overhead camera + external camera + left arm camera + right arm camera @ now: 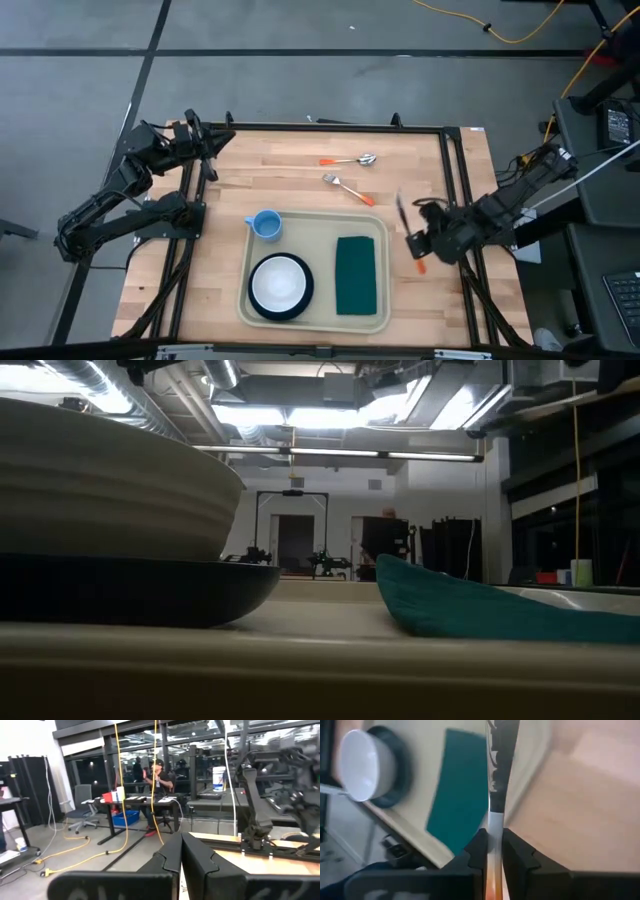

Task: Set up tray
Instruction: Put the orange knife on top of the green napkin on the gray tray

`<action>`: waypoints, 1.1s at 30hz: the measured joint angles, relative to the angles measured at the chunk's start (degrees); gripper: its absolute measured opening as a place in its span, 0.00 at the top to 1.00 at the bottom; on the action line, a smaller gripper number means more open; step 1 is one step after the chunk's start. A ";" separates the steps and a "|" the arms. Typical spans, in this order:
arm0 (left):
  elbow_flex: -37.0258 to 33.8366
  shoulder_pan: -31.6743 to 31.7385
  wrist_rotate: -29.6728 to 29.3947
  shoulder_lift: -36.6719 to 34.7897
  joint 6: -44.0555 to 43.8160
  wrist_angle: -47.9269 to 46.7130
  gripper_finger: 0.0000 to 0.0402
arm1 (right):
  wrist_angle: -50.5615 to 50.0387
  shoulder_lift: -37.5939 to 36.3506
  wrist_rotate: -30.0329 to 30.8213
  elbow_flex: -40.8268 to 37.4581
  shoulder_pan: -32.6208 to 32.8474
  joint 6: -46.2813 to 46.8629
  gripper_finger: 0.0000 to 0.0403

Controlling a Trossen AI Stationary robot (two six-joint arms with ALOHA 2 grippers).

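Carrying a knife (497, 775) pinched in the right gripper (492, 851), fingers nearly closed on its shank, blade pointing ahead over the tray (375, 322) rim. Best lowered flat beside the green napkin (462, 795) just beyond the fingertips, clear of the bowl (365, 765). Left gripper (181, 855) closed, empty, parked away.

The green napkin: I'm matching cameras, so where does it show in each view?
High: green napkin on the tray's right half.
Low: teal fold at right.
Left wrist: not in it.
Right wrist: centre-left, behind the knife.
Shared landmark: white bowl beside it.
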 joint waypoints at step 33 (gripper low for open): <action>0.02 0.00 -0.07 0.11 -1.40 -0.82 0.99 | 38.71 27.68 -0.41 -7.48 -0.77 15.29 0.90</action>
